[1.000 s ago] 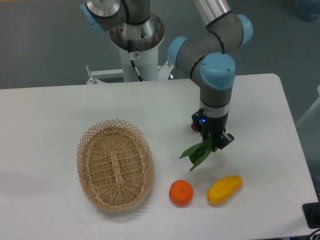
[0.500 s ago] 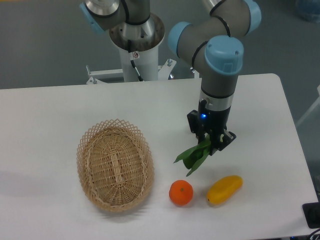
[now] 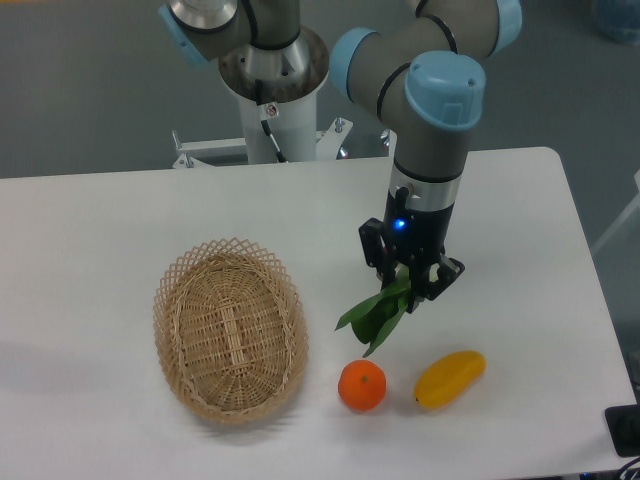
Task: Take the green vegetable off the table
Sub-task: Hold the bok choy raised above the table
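gripper point(image 3: 408, 287) clenched on the green vegetable point(image 3: 374, 314) (leaves drooping lower-left), lifted off the table point(image 3: 90, 240), above orange point(image 3: 361, 386) and yellow fruit point(image 3: 450, 379), right of wicker basket point(image 3: 230, 330).

No legible text, labels, brands or numbers anywhere. Small sticker on the robot base column point(image 3: 268, 110) — too small to read.

Matt white table point(image 3: 120, 220), rough woven wicker basket point(image 3: 230, 330), smooth glossy plastic-looking orange point(image 3: 361, 386) and yellow fruit point(image 3: 450, 378), matt grey arm point(image 3: 420, 60).
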`<state>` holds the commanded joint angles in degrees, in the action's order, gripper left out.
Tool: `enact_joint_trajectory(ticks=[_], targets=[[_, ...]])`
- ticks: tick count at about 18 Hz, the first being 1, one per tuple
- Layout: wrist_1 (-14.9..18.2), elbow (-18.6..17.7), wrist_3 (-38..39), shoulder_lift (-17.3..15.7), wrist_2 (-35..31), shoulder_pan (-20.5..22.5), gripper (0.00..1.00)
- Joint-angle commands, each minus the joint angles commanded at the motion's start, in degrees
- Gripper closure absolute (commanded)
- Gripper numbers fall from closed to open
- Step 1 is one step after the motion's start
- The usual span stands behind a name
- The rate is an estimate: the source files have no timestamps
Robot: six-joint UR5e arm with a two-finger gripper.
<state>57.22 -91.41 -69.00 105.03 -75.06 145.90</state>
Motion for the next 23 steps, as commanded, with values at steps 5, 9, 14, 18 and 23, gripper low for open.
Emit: enact_joint_trajectory(ticks=[5, 9, 14, 18, 23], targets=[[0.09, 0.35, 0.35, 0.00, 0.62, 0.09, 0.55], [0.09, 0.35, 0.62, 0.00, 0.70, 0.00, 0.55], [0.09, 0.62, 1.06, 0.00, 0.62, 0.00, 0.55], [0.09, 0.62, 1.06, 0.00, 0.62, 0.00, 0.55], [0.09, 0.62, 1.06, 0.00, 0.70, 0.00, 0.55]])
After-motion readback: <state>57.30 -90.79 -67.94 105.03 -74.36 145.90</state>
